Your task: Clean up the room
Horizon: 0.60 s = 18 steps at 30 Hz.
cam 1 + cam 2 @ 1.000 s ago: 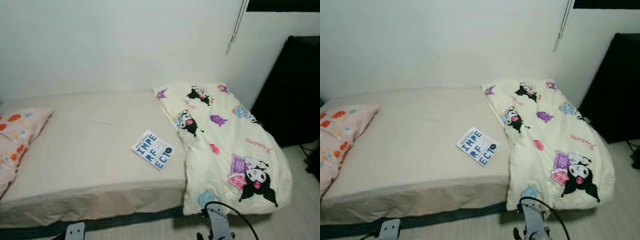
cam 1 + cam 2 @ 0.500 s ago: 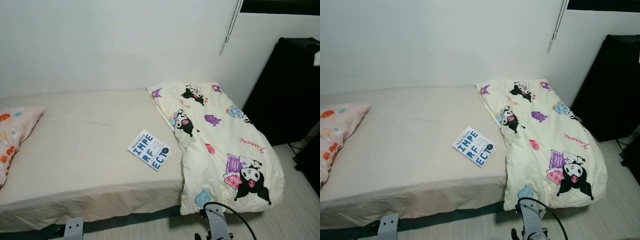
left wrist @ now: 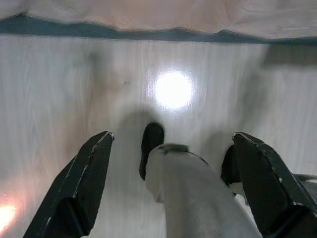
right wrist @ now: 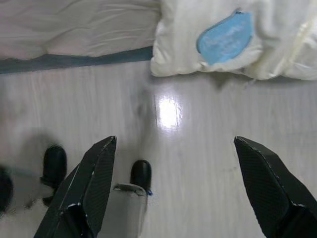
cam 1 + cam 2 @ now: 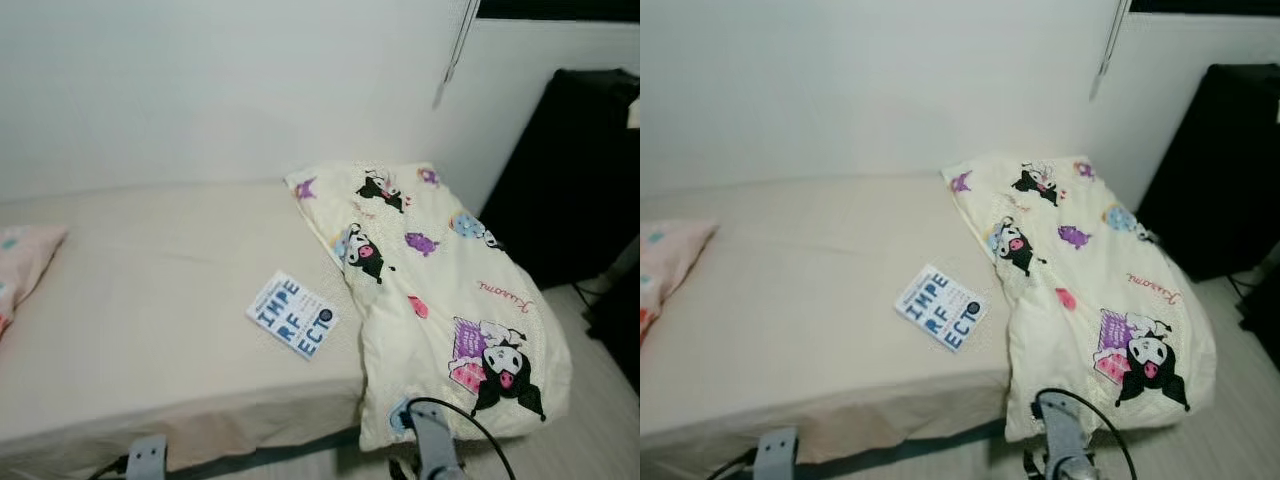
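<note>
A blue and white book (image 5: 292, 314) lies flat on the beige bed (image 5: 150, 300), near its front edge. Beside it a cream duvet (image 5: 440, 300) printed with cartoon figures is bunched at the bed's right end and hangs down to the floor. A pink patterned pillow (image 5: 22, 262) rests at the far left. Both arms hang low in front of the bed. My left gripper (image 3: 173, 136) is open above the pale floor. My right gripper (image 4: 176, 143) is open too, over the floor just short of the duvet's hanging corner (image 4: 225, 39).
A tall black cabinet (image 5: 580, 180) stands right of the bed, with cables (image 5: 600, 290) on the floor beside it. A blind cord (image 5: 455, 50) hangs down the white wall. Pale wood floor (image 4: 198, 148) runs along the bed's front, and my own feet (image 4: 141, 173) stand on it.
The whole picture has shifted left, so the camera has turned right; most of the pillow has slid out of frame. Book and duvet lie as before.
</note>
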### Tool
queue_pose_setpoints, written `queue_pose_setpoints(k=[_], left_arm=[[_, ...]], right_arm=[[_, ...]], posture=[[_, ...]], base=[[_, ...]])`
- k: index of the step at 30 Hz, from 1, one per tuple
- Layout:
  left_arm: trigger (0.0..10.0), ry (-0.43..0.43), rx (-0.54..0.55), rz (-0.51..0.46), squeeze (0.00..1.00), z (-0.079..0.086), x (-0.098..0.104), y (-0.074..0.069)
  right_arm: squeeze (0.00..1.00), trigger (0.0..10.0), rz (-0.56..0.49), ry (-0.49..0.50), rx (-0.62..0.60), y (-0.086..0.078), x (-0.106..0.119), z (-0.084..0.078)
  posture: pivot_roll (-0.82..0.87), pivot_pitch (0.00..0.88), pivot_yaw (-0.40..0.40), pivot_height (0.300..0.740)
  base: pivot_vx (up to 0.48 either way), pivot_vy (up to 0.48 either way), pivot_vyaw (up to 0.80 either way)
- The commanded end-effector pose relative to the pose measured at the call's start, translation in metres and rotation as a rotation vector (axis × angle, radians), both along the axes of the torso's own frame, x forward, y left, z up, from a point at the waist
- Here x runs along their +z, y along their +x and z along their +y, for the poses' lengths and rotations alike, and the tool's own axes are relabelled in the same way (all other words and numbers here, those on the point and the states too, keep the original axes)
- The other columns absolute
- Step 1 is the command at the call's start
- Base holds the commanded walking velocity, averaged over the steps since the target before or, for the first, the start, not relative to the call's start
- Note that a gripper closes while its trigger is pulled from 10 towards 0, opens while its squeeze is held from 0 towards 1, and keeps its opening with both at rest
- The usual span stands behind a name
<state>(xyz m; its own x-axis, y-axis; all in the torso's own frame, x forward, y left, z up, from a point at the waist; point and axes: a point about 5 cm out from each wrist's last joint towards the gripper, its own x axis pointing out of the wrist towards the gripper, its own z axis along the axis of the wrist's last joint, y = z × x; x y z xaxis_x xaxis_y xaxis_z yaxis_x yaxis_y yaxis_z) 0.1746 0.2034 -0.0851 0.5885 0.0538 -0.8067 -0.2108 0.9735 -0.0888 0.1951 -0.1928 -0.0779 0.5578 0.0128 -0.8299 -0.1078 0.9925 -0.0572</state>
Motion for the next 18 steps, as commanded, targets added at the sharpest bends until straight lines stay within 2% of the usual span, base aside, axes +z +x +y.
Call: queue_pose_setpoints(k=[1,9,12,18], left_arm=[[10.0,0.018,0.005,0.03,0.0,0.0072,-0.0034,-0.0104],[10.0,0.02,-0.003,0.027,0.0,0.0069,-0.003,-0.0093],[10.0,0.02,-0.009,0.029,0.0,0.0069,-0.0031,-0.0096],[10.0,0.014,0.009,0.034,0.0,0.0071,-0.0039,-0.0113]], right_arm=[[0.0,10.0,-0.034,0.003,0.048,0.0115,0.0055,0.0066],[0.0,10.0,-0.029,0.004,0.047,0.0103,0.0047,0.0078],[0.0,10.0,-0.026,-0.001,0.023,0.0103,0.0046,0.0063],[0.0,10.0,-0.022,0.001,0.015,0.0093,0.0041,0.0059]], posture=[[0.0,0.0,-0.05,0.74],[0.0,0.0,-0.047,0.74],[0.0,0.0,-0.045,0.74],[0.0,0.008,-0.045,0.74]], base=[[0.307,0.0,0.8],[0.307,0.0,0.79],[0.295,0.0,0.0],[0.0,0.0,0.0]])
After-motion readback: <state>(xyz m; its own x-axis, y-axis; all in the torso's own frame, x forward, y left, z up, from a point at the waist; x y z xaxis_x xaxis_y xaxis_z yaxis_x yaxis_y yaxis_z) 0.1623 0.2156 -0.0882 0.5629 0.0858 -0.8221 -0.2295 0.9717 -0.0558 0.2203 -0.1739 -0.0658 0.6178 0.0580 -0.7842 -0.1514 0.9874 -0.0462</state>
